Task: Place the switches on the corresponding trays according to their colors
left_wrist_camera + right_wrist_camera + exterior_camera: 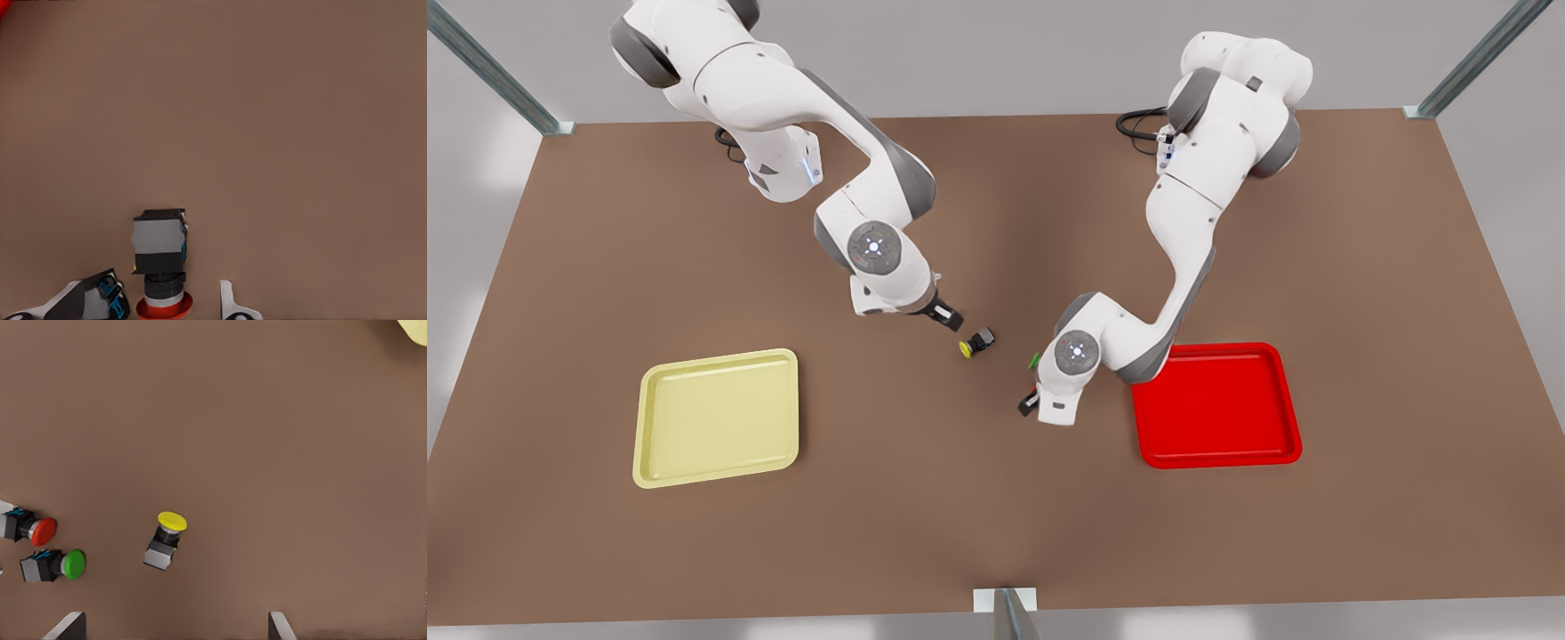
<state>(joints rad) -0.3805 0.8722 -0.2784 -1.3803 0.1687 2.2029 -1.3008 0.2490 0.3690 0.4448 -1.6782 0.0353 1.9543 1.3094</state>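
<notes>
The yellow switch (976, 343) (165, 543) lies on its side on the table's middle. My right gripper (951, 320) (173, 630) hovers just beside it, open, holding nothing. The red switch (160, 257) (28, 528) lies on the table, its cap between the spread fingers of my left gripper (1030, 404) (167, 310), which is open and not touching it. In the front view that arm hides the red switch. The pale yellow tray (719, 418) lies at the front view's left, the red tray (1218, 409) at its right. Neither tray holds anything.
A green-capped switch (1035, 360) (53, 565) lies close beside the red one, next to the left arm's wrist. Metal frame posts stand at the table's far corners (1476, 58) and at the near edge (1005, 613).
</notes>
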